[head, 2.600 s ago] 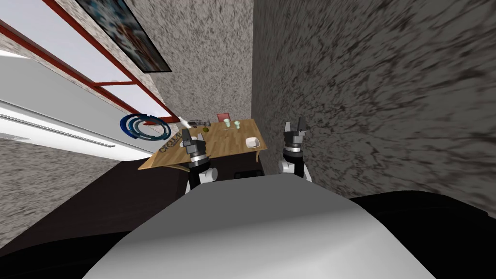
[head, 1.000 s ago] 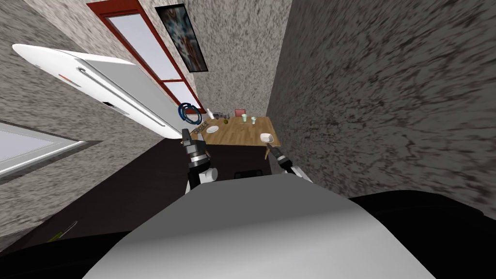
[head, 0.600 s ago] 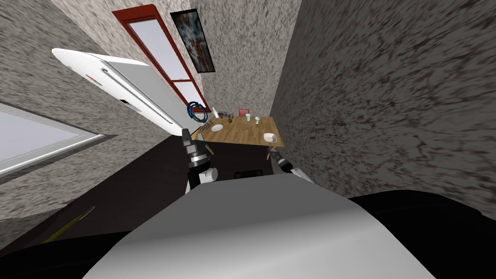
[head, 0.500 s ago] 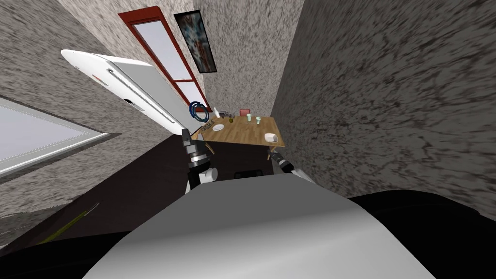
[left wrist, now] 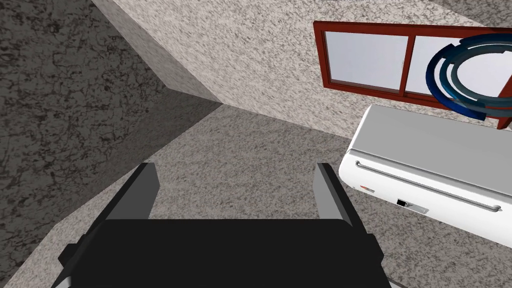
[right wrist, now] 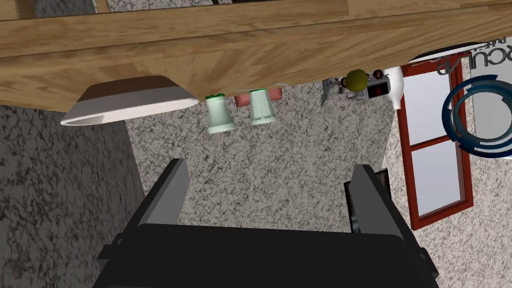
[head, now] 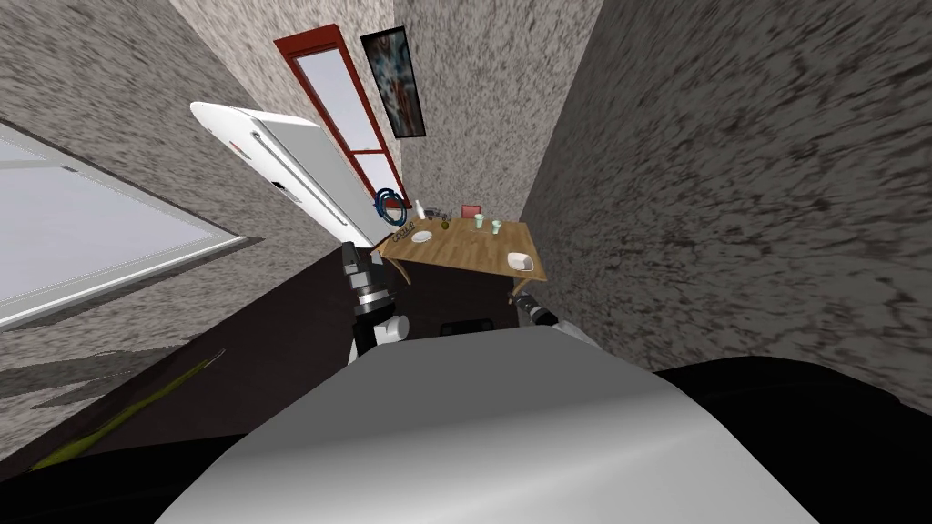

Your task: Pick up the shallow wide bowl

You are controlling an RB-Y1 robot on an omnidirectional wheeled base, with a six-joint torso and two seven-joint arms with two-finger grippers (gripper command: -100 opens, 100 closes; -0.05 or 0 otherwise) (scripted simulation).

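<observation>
Since the earlier frames my base has swung, but the bowl (head: 520, 261) looks about the same size, resting at the table's (head: 460, 253) near right corner. Nearer to it is the right gripper (head: 521, 301), fingers spread and empty, just short of that corner, with the bowl ahead and off to one finger's side. Well apart, the left gripper (head: 349, 257) is spread too.

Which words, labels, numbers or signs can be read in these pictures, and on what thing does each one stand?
"RCUL": large dark letters, part of a longer word cut off at the picture's edge, standing on the wooden table.
Small red mark and dark tag on the white fridge: too small to read.
No other text shows.
</observation>
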